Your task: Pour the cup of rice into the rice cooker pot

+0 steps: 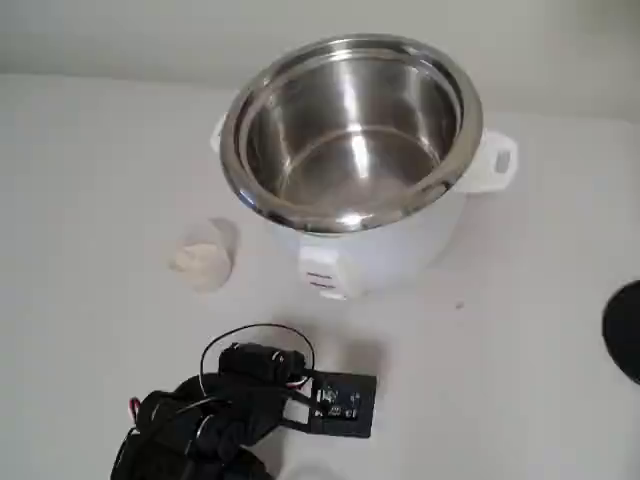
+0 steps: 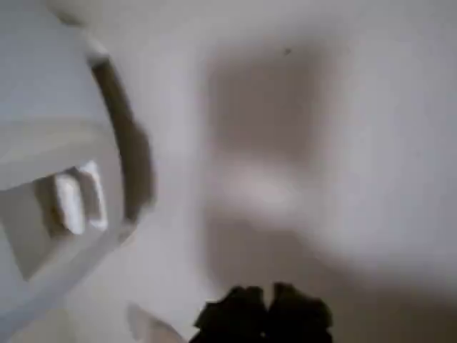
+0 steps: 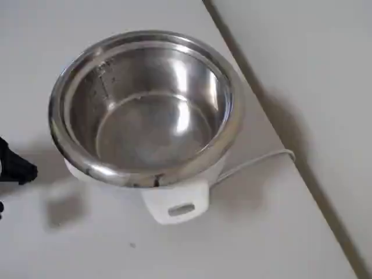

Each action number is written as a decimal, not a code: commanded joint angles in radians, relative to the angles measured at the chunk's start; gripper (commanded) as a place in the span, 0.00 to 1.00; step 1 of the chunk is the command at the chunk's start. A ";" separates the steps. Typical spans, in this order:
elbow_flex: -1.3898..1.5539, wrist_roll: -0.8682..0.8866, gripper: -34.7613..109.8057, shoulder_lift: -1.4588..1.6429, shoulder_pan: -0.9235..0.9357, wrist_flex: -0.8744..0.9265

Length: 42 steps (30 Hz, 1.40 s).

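Small translucent whitish plastic cup of rice (image 1: pixel 205 255) stands on the white table (image 1: pixel 90 170), left of the cooker in the fixed view.

The cup looks upright, its long axis vertical and mouth up (blur hides the rim), with a pale mass of white grains low inside. It sits near the white cooker body (image 1: pixel 385 250) but apart from it. The large round shiny stainless-steel rice cooker pot (image 1: pixel 350 130) rests in that body, mouth up, its wide rolled rim catching light; the overhead view shows a bare steel floor (image 3: pixel 151 131) and a white side handle (image 3: pixel 177 206). The black arm (image 1: pixel 215 415) lies at the lower edge, well apart from the cup. In the wrist view the dark gripper (image 2: pixel 265 314) is a blur; I cannot tell whether its fingers are parted.
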 commanded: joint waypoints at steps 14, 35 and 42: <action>-0.003 0.006 0.24 0.009 -0.002 -0.018; -0.003 0.006 0.24 0.009 -0.002 -0.018; -0.002 -0.032 0.25 0.009 -0.052 -0.028</action>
